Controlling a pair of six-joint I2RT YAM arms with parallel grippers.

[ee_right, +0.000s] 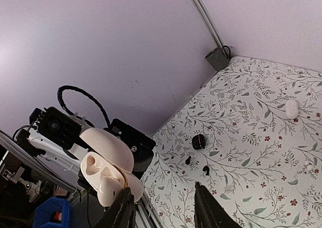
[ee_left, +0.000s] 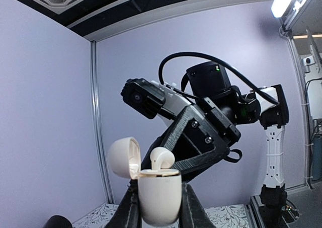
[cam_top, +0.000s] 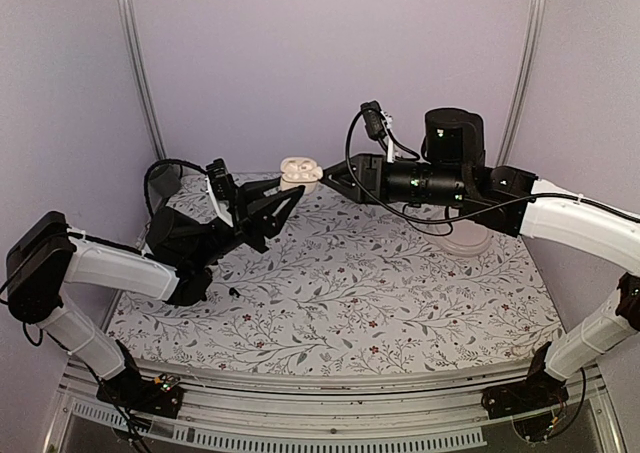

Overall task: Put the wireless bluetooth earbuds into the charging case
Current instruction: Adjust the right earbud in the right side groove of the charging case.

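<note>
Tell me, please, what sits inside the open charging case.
One white earbud stands in the charging case, its head above the rim; its lower part is hidden in the well. The neighbouring well looks empty.

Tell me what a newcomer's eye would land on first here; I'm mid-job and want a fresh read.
First, the open cream charging case, held up in mid-air and clamped in the left end effector, with one white earbud sitting in it. Next, the right end effector close against the case, jaws apart and empty. Last, a small white piece, probably the other earbud, lying alone on the floral table cover.
</note>
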